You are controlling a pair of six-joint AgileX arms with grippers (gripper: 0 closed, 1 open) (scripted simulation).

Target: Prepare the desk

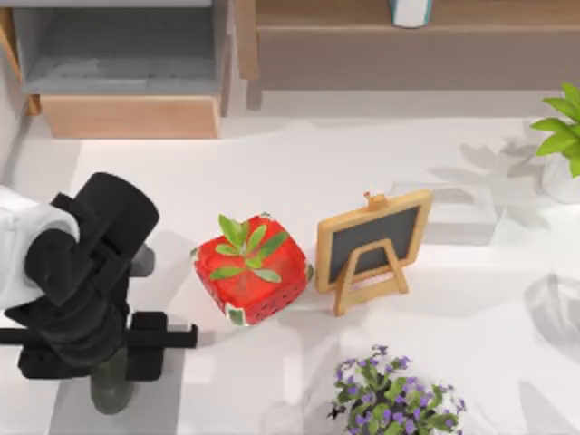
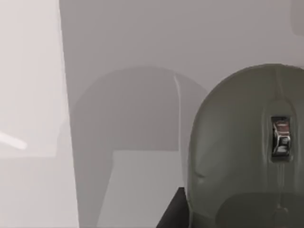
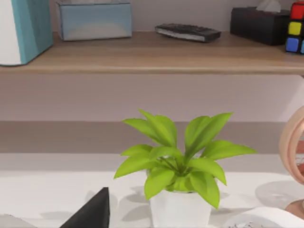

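Spanning the whole view, desk: smooth, white, plain, unmarked, shadow-dappled. Left gripper at its left edge; finger state cannot be told.

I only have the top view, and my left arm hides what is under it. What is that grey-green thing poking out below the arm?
Observer: Under the left arm, the left wrist view shows a grey-green computer mouse with a metal scroll wheel, and the shadowed desk behind it.
Operator: What's on the wooden shelf at the back?
Observer: The right wrist view shows a dark remote lying flat on the shelf.
Operator: Anything else up there?
Observer: A black tissue box with a colourful puzzle cube beside it.
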